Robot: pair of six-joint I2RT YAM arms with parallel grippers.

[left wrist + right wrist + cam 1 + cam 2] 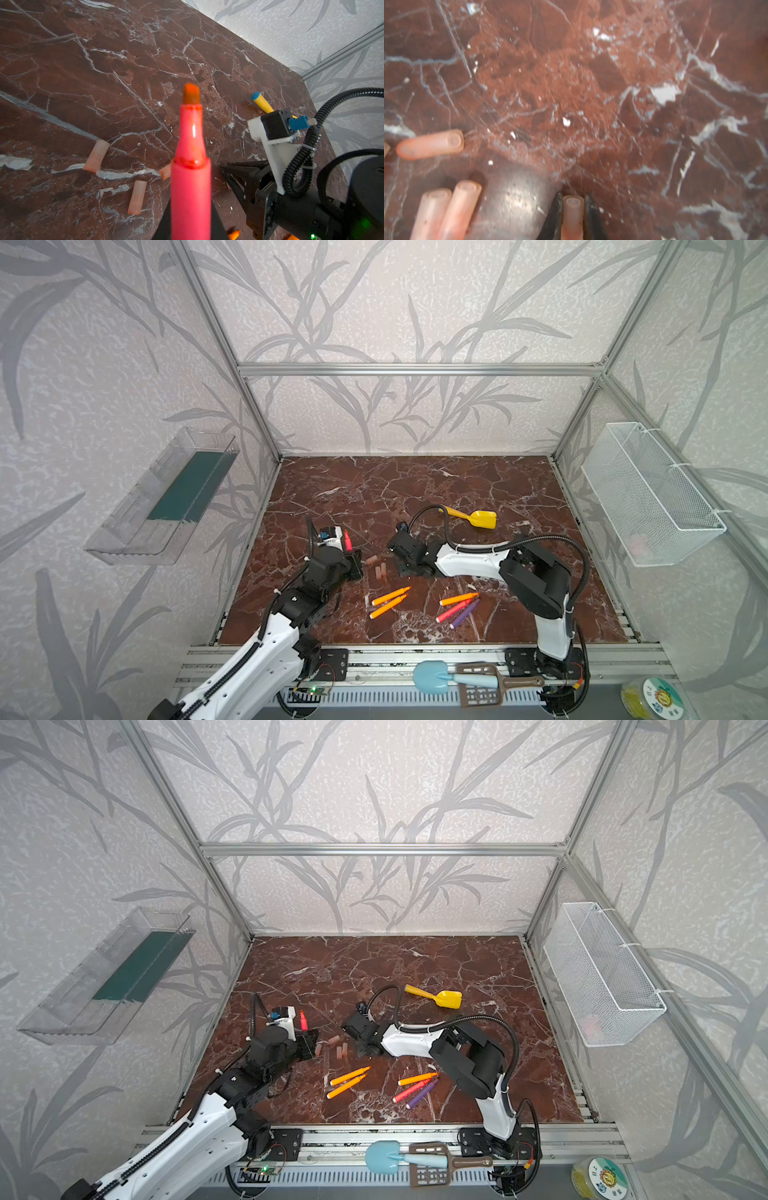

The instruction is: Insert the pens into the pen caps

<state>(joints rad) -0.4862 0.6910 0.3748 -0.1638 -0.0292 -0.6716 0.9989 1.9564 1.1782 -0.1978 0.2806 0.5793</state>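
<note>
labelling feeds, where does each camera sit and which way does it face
Top views: high in front, looking down at the table and back wall; left gripper and right gripper show.
Left wrist: looks along its held pen across the table; the right arm's wrist shows.
Right wrist: low over the table, facing down; its fingertips pinch a cap.
Shared: both wrist views show loose caps.

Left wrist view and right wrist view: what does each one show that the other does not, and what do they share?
Only the left wrist view shows the red-pink pen, close to the lens with its tip bare, the yellow scoop by its handle, and the right arm. Only the right wrist view shows the right hand shut on a cap. Both show loose caps lying on the marble table.
</note>
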